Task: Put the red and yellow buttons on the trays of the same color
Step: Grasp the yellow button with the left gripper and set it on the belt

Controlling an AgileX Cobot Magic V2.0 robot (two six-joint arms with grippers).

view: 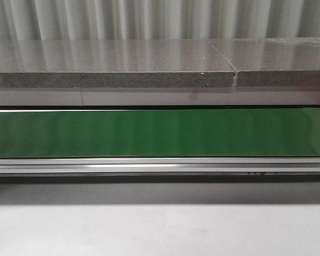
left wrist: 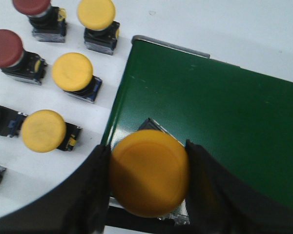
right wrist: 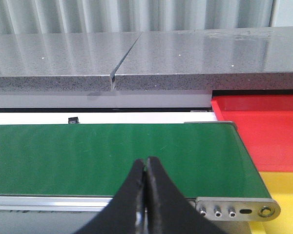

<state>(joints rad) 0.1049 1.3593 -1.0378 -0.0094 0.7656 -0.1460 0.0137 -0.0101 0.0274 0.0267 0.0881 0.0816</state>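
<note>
- A yellow button (left wrist: 149, 173) is clamped between the fingers of the left gripper (left wrist: 147, 181) and is held over the near end of the green belt (left wrist: 219, 126), as shown in the left wrist view; whether its base touches the belt cannot be told
- Three more yellow buttons (left wrist: 72, 72) and red buttons (left wrist: 6, 48) are seen standing in rows on the white table (left wrist: 263, 29) beside the belt end
- The right gripper (right wrist: 145, 187) is seen with its fingers pressed together, nothing held, above the belt's far end
- A red tray (right wrist: 263, 129) and a yellow tray (right wrist: 288, 195) are set just past that end, red behind yellow
- In the front view the belt (view: 160, 133) is bare along its middle stretch, so no button is judged to be in transit yet
- A release close to the belt's edge could let the button be tipped off or toppled on its narrow base
- A toppled button carried down the belt would be harder to grasp, and a wrong tray could be reached if the pick is mistimed
</note>
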